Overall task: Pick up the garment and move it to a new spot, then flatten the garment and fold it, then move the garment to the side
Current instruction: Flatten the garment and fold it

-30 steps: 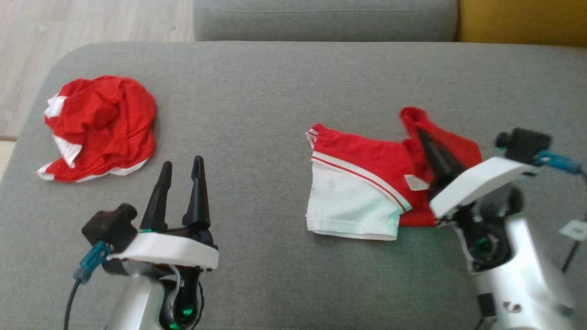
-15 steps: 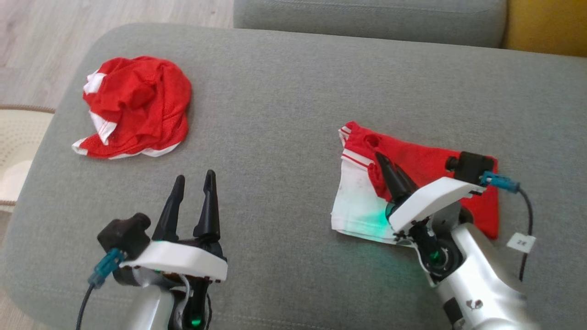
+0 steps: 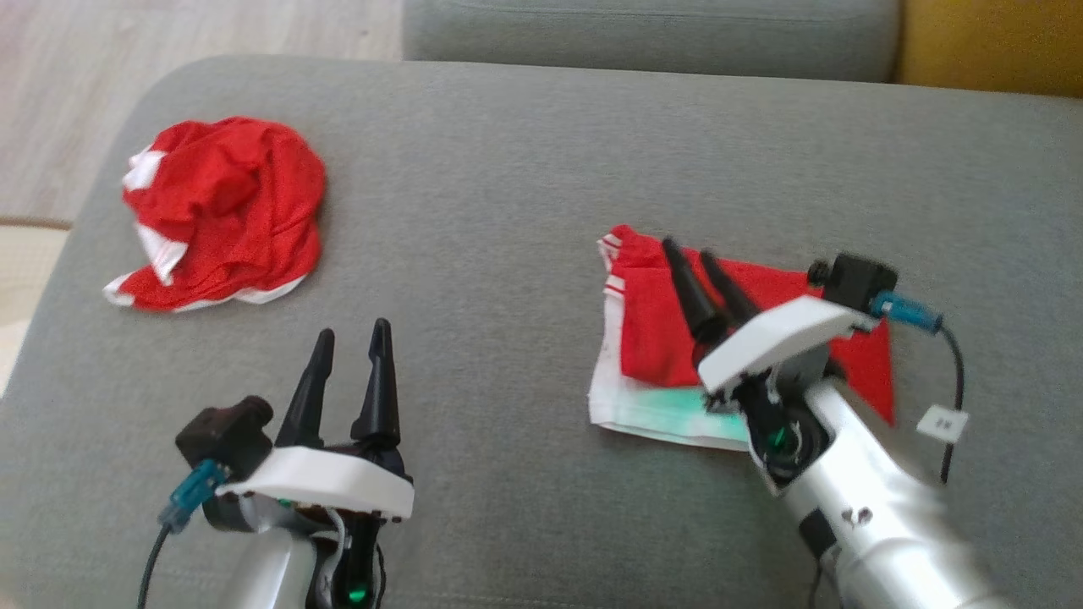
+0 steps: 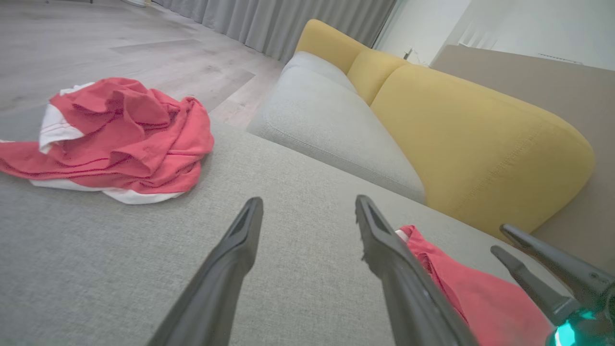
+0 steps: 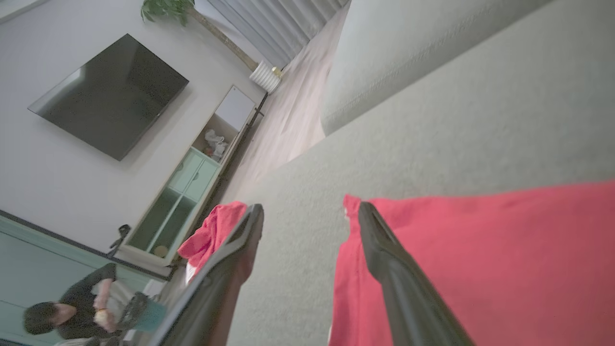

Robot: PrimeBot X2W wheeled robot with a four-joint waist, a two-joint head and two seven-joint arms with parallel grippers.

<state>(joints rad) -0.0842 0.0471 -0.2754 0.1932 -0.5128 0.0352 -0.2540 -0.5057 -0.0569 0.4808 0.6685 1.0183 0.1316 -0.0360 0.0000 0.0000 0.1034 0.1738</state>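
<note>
right gripper [image 3: 687,254] spread, slanting over garment [image 3: 656,338] | left gripper [image 3: 353,330] spread, low | open cushion [image 3: 491,254] between them

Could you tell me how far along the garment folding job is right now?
Done, it seems: the red-and-white garment lies folded on the grey cushion. In hand: nothing; the right gripper hovers open over it, the left gripper open too. Left: moving it to the side. A second crumpled garment lies at far left.

A grey sofa [image 3: 508,152] with yellow cushions [image 4: 480,144] stands on pale wood floor [image 3: 211,34]
</note>
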